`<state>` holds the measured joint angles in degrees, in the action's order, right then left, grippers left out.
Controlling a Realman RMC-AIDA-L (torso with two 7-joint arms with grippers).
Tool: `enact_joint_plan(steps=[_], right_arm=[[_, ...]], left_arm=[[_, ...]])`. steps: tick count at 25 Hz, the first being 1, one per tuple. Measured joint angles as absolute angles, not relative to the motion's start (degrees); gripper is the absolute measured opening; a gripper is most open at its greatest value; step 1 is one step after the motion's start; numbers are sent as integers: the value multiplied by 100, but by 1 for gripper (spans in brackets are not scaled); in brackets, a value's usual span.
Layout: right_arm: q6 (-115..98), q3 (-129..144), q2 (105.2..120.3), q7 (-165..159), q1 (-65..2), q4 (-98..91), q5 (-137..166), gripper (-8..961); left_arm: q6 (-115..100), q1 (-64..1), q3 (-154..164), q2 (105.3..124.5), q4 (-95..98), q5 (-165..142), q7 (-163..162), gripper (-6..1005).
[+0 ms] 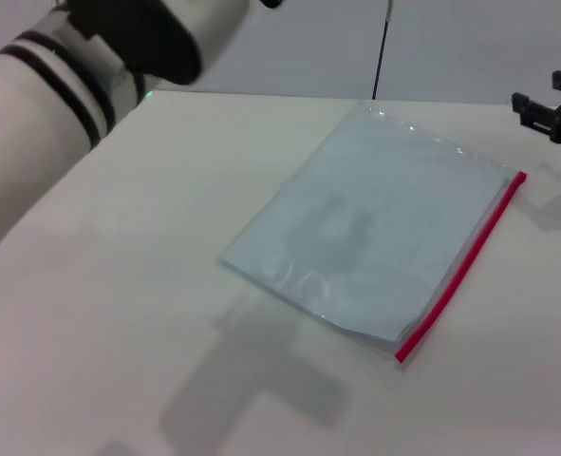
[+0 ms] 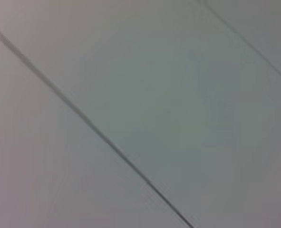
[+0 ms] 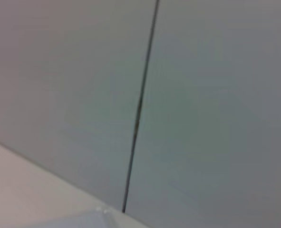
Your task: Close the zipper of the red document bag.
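Note:
The red document bag (image 1: 375,228) lies flat on the white table (image 1: 119,285), a translucent pale blue-grey pouch turned at an angle. Its zipper (image 1: 462,268) is a thin red strip along the right-hand edge, running from the far right corner to the near corner. My right gripper (image 1: 538,99) hovers at the far right, beyond the zipper's far end and apart from the bag, with its black fingers open and holding nothing. Only the left arm's (image 1: 62,76) white and black wrist section shows at the upper left, and its gripper is out of view. A far corner of the bag (image 3: 95,219) shows in the right wrist view.
A grey panelled wall (image 1: 451,47) with a dark vertical seam (image 1: 382,47) stands behind the table's far edge. Both wrist views show mostly this wall. The arms' shadows fall on the table in front of the bag.

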<state>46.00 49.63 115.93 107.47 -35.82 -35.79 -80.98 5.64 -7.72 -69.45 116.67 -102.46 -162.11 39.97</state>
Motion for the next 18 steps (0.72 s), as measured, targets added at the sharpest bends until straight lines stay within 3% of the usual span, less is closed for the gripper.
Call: enact_joint_plan(steps=[4, 9, 18], right_arm=[[4850, 4931, 11660, 11502, -3295, -3548, -9332, 651], [5264, 4988, 11691, 12525, -2975, -3312, -10753, 657], [6012, 4932, 11685, 15078, -2886, -1622, -13483, 654]], left_arm=[[-330, -797, -7001, 11649, -9618, -15618, 3715, 594], [-1080, -999, -7072, 11642, -8701, -14553, 3648, 728], [-2661, -1300, -6911, 11635, -6917, -13594, 2994, 722]])
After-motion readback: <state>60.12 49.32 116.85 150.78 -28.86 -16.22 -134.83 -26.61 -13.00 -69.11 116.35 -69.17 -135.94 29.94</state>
